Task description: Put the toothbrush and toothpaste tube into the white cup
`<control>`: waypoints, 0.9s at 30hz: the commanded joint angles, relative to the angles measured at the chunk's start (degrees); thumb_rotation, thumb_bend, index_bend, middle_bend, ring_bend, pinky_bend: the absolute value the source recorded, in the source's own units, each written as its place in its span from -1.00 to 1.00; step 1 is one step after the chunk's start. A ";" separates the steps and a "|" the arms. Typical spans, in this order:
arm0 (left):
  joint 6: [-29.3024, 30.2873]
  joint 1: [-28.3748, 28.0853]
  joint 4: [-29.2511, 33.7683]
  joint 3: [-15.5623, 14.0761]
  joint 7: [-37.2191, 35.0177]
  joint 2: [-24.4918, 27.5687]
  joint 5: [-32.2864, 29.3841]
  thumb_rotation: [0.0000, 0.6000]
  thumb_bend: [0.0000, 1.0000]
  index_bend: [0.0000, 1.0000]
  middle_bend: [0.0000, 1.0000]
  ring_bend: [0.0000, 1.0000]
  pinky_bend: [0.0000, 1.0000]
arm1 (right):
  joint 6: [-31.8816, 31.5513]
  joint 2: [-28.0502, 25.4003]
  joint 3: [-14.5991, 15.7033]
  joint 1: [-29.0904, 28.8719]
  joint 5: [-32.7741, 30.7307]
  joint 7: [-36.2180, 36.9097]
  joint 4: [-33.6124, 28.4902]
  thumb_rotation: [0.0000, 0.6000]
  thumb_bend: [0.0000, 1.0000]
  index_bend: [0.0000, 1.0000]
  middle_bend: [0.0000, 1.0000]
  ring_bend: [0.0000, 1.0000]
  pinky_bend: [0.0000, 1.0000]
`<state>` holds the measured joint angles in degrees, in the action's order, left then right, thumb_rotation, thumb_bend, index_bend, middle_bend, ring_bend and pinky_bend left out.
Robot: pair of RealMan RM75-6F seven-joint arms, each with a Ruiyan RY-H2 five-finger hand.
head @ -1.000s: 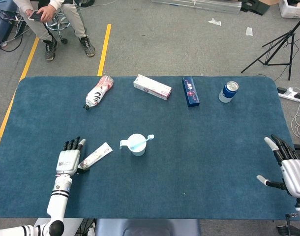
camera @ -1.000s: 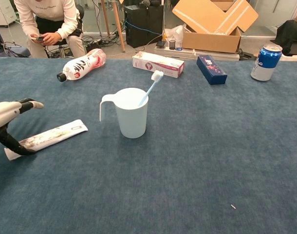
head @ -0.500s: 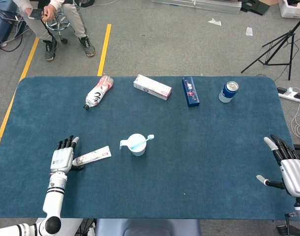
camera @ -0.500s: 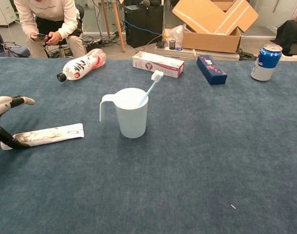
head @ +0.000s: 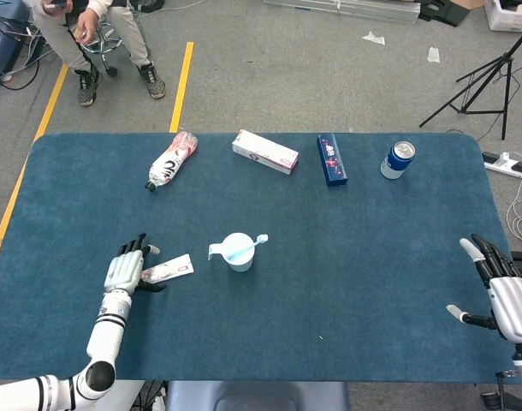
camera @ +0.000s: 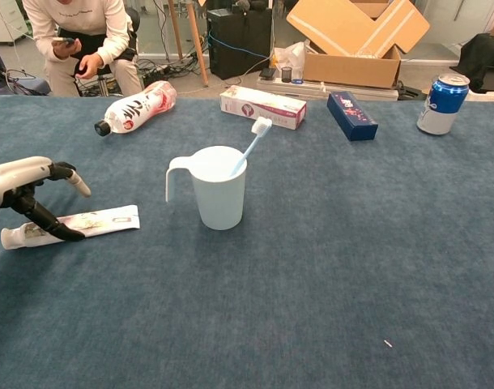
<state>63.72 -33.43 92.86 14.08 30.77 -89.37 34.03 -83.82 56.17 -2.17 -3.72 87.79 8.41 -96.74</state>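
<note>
The white cup [head: 238, 253] [camera: 219, 193] stands mid-table with the blue-and-white toothbrush [head: 252, 244] [camera: 252, 143] leaning inside it, head up to the right. Left of the cup, the toothpaste tube [head: 169, 271] [camera: 91, 221] lies flat on the cloth. My left hand [head: 126, 269] [camera: 22, 182] hovers over the tube's cap end with fingers spread above it and the thumb [camera: 48, 220] lying along the tube's near side. It has no closed grip on the tube. My right hand [head: 504, 292] is open and empty at the table's right front edge, seen only in the head view.
Along the far side of the table lie a plastic bottle [head: 169, 160] [camera: 137, 108], a white box [head: 265, 151] [camera: 262, 106], a dark blue box [head: 331, 159] [camera: 351, 115] and an upright blue can [head: 398, 159] [camera: 440, 102]. A person sits beyond the far left corner.
The tube slid left and turned flatter a moment ago. My left hand has since moved right and over the tube's cap end. The right hand, cup and toothbrush have not moved.
</note>
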 commanded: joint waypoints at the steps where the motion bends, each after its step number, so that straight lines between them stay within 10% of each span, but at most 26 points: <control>1: 0.90 -0.55 -1.26 -0.74 0.50 -1.08 0.75 1.00 -0.92 -0.44 -1.00 -1.00 -1.00 | -0.06 -0.04 0.01 0.02 0.06 0.03 -0.03 1.00 -1.00 -1.00 -1.00 -1.00 -0.70; 27: 1.02 -2.22 -5.71 -1.37 1.81 -3.75 0.12 1.00 -0.92 -0.19 -1.00 -1.00 -1.00 | 0.09 0.06 0.01 -0.04 -0.03 -0.11 -0.02 1.00 -1.00 -1.00 -1.00 -1.00 -0.70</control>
<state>64.76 -35.62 87.19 12.68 32.59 -93.08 34.17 -83.73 56.23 -2.16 -3.76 87.76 8.30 -96.76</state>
